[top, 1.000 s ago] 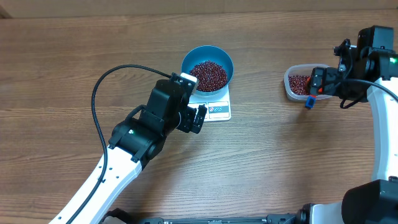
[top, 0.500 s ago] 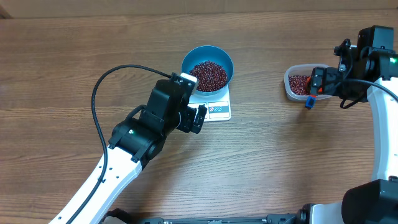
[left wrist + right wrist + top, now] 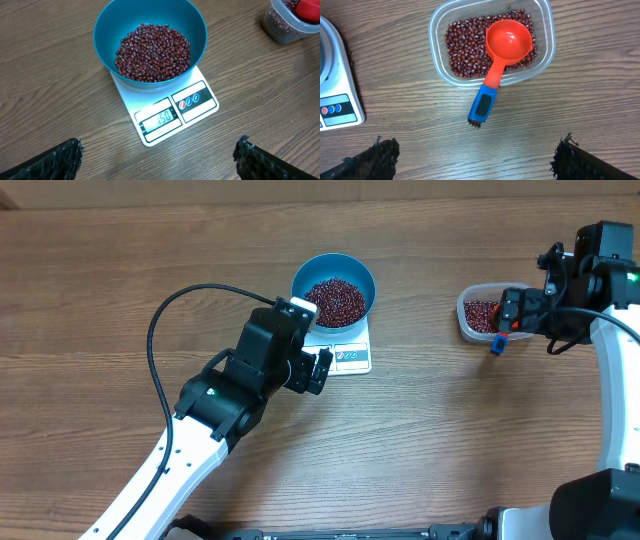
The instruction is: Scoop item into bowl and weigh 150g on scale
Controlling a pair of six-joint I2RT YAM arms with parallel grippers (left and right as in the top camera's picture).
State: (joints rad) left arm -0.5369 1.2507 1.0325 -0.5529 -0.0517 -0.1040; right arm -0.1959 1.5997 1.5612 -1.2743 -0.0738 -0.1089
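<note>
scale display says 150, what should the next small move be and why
Probably no more scooping: the scale, bearing the bowl of beans, shows 150, the scoop lies empty in the tub, and left gripper and right gripper are open. I'd just draw the left gripper back, clear of the scale.

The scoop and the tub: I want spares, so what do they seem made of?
The scoop looks like smooth moulded plastic, red-orange, with a soft sheen in its cup; its blue handle end may be a separate, perhaps rubbery, grip. The tub seems clear, glossy plastic: the beans show through its wall.
</note>
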